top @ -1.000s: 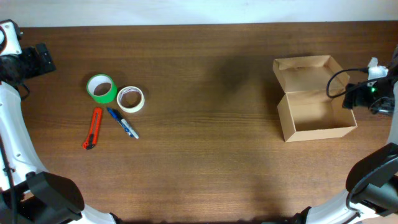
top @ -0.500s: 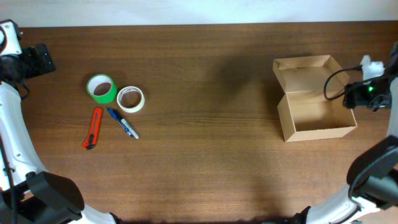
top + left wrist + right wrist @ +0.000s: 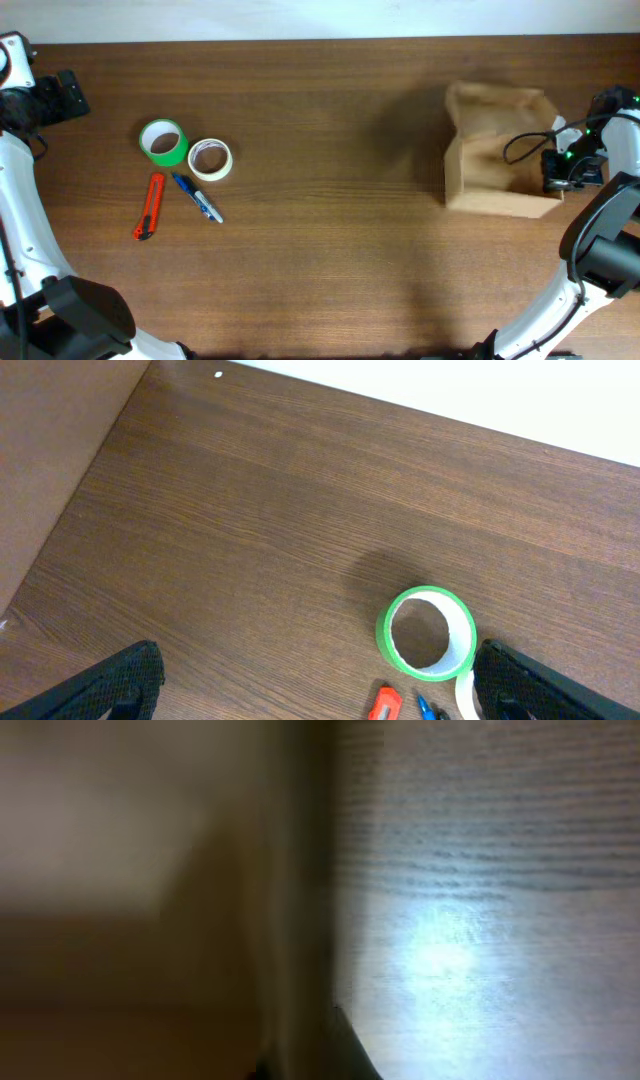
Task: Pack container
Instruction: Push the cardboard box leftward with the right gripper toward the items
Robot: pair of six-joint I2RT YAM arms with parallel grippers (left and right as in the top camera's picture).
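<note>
The container, a tan cardboard box with its flap lid open, stands at the right of the table and looks blurred and tipped. My right gripper is at its right wall and shut on that wall. In the right wrist view the cardboard wall fills the left half, very close and blurred, with tabletop to its right. My left gripper hangs open at the far left with nothing between its fingers. It is above and behind the tape rolls.
At the left lie a green tape roll, a white tape roll, an orange box cutter and a blue pen. Bare wood separates them from the box. The table's far edge runs close behind.
My right gripper has shut on the container's right wall. The box has shifted left and tipped, and its lid has swung up. The left arm has not moved.
</note>
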